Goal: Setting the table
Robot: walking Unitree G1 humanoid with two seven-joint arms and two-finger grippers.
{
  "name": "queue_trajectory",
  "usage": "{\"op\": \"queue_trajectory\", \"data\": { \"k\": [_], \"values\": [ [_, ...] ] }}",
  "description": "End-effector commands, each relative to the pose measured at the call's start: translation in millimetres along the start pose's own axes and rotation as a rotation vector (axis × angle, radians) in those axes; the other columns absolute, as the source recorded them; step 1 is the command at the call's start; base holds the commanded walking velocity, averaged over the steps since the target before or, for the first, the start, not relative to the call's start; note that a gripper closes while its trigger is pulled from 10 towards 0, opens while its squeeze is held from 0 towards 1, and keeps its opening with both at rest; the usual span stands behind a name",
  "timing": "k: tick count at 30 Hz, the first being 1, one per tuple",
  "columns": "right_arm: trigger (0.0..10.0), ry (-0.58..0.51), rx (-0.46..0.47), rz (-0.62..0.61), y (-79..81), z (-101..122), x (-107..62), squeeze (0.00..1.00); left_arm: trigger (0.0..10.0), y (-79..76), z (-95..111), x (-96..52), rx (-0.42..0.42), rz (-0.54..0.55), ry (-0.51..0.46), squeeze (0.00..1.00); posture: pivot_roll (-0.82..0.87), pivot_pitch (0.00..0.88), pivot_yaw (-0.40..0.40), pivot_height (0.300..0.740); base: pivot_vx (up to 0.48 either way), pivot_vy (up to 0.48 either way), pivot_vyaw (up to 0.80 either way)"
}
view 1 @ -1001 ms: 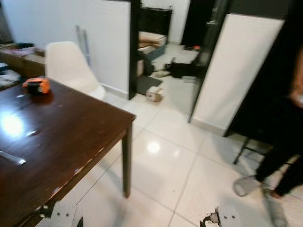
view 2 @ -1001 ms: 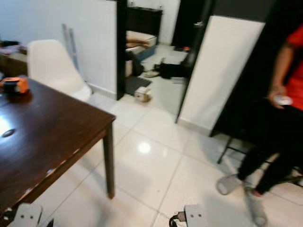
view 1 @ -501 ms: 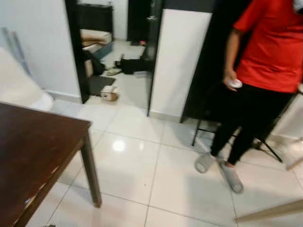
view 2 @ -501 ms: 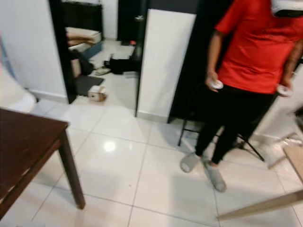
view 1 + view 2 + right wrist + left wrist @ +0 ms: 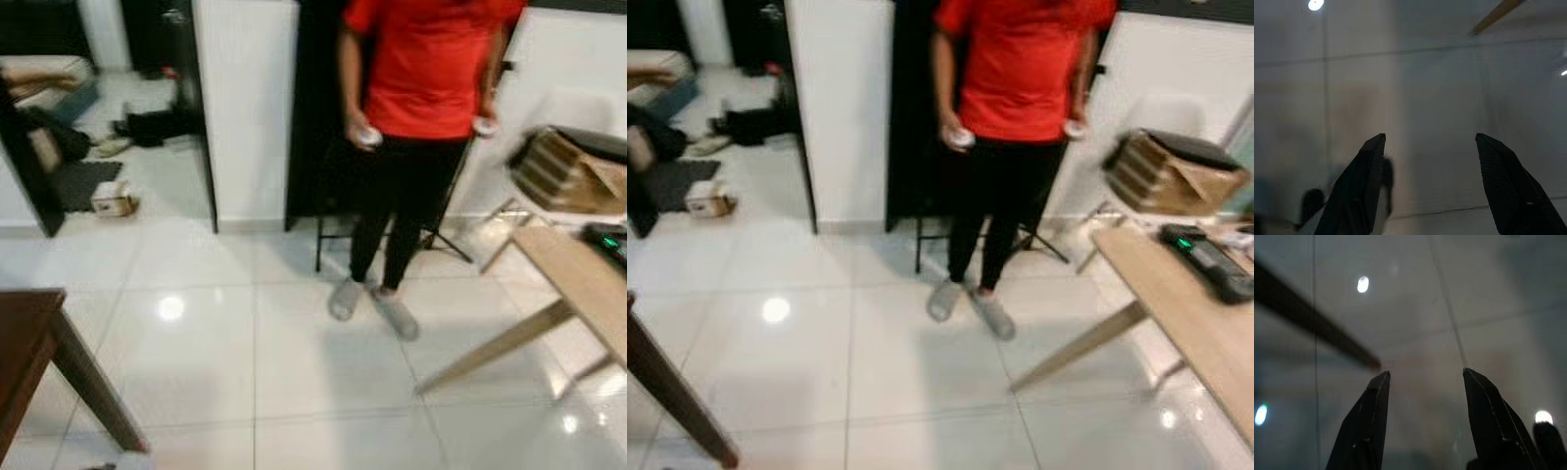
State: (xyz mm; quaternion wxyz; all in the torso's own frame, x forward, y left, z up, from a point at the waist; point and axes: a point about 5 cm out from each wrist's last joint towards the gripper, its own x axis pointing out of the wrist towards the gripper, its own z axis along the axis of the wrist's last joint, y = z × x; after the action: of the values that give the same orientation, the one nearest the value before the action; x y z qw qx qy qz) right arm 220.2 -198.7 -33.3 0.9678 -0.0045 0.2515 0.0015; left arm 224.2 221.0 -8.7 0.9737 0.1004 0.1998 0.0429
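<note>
Both pincers gape over floor tiles; left pincer [image 5: 1422, 377], right pincer [image 5: 1430, 139].

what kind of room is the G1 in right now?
Probably a home dining or living area: glossy white tiled floor, corner of a dark brown wooden table, a light wooden table, and an open doorway to a cluttered side room. A person in a red shirt stands ahead.

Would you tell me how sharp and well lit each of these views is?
Both eye views are motion-blurred, with a lamp's glare on the glossy white tiled floor; both wrist views are dim and soft, the left hand and right hand open over tiles.
</note>
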Motion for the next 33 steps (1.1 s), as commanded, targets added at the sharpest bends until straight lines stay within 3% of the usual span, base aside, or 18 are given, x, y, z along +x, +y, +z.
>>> {"op": "queue_trajectory", "data": {
  "k": [1,33],
  "values": [
    [10.0,0.034,0.017,0.002,2.6,-12.3,-5.3,0.0,10.0,1.5,-19.2,-8.7,0.001,0.004,0.071,0.0,0.04,0.132,0.047,0.74,0.0,0.0,-0.77],
    [10.0,0.026,0.028,-0.017,-2.5,-14.6,-4.9,0.0,10.0,-1.6,-20.0,-6.7,-0.007,0.002,0.051,0.0,0.04,0.145,0.047,0.74,0.0,0.0,-0.77]
  ]
}}
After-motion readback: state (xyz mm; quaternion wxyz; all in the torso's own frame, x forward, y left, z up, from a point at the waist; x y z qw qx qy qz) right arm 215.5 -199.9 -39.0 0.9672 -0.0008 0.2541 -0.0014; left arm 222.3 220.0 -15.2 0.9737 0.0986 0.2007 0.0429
